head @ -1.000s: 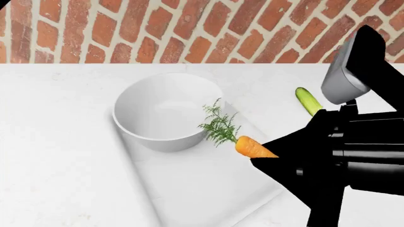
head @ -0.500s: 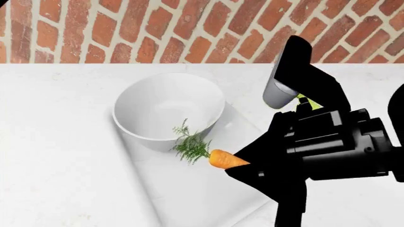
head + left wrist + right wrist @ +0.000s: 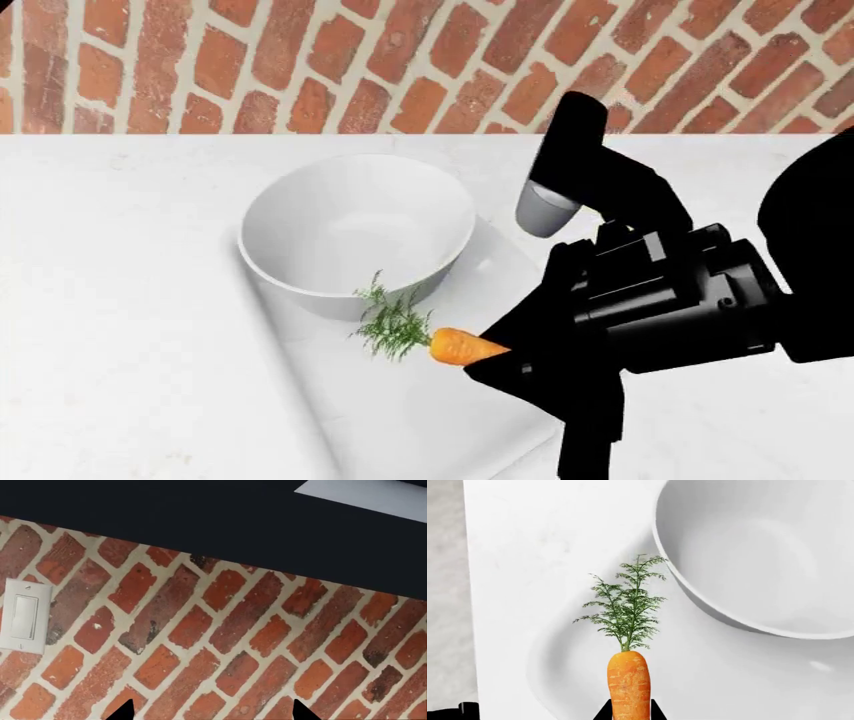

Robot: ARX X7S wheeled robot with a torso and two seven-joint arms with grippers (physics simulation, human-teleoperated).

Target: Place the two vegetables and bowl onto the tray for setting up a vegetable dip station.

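The white bowl (image 3: 355, 235) stands on the far end of the white tray (image 3: 400, 420); it also shows in the right wrist view (image 3: 760, 555). My right gripper (image 3: 501, 360) is shut on the orange carrot (image 3: 458, 346) and holds it over the tray just in front of the bowl, green leaves pointing toward the bowl. In the right wrist view the carrot (image 3: 628, 687) sits between the fingertips (image 3: 604, 711) above the tray (image 3: 527, 580). The cucumber is hidden behind the right arm. My left gripper (image 3: 208, 715) is open, empty, and faces a brick wall.
The tray lies on a white counter (image 3: 107, 300) backed by a brick wall (image 3: 334, 60). A white light switch (image 3: 23, 616) is on the wall in the left wrist view. My right arm (image 3: 667, 300) fills the right side of the head view.
My right gripper has carried the carrot left and nearer, from the tray's right edge to over the tray in front of the bowl. The arm now hides the cucumber.
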